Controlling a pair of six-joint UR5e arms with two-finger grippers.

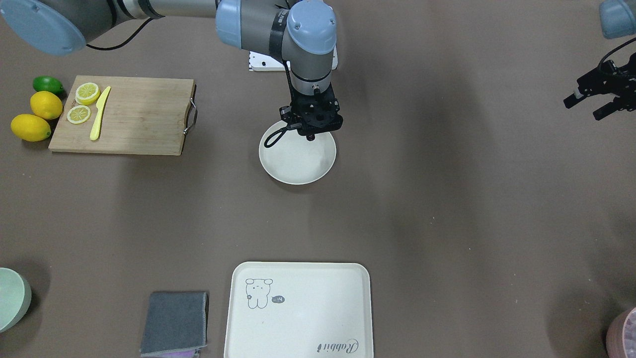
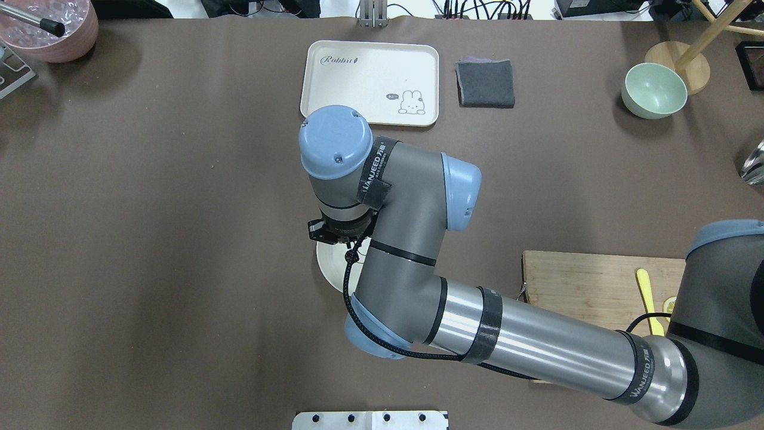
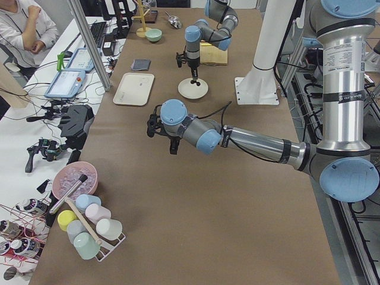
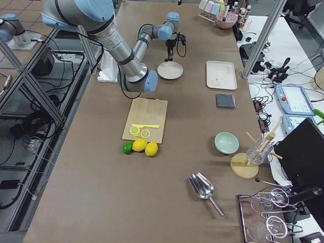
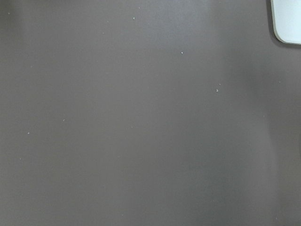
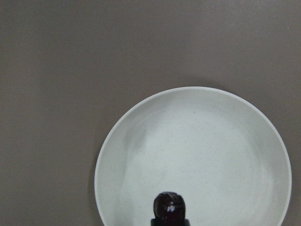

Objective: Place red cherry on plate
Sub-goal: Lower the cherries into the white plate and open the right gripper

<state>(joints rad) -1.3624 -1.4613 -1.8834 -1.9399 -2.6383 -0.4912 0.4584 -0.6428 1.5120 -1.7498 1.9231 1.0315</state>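
The round off-white plate (image 1: 293, 164) (image 6: 211, 141) lies mid-table, half hidden under the right arm in the overhead view (image 2: 327, 267). My right gripper (image 1: 313, 128) (image 3: 193, 71) points straight down over the plate's robot-side rim. The red cherry (image 6: 169, 207) shows as a dark, glossy ball at the bottom edge of the right wrist view, hanging over the plate's inner surface with the gripper shut on it. My left gripper (image 1: 590, 105) (image 3: 161, 132) hovers open and empty over bare table far off to the side.
A wooden cutting board (image 1: 134, 119) carries lemon slices (image 1: 87, 92) and a yellow knife (image 1: 99, 113), with whole lemons (image 1: 45, 105) and a lime (image 1: 48, 84) beside it. A cream tray (image 1: 298, 308), grey cloth (image 1: 174, 323) and green bowl (image 1: 11, 298) sit along the operators' edge.
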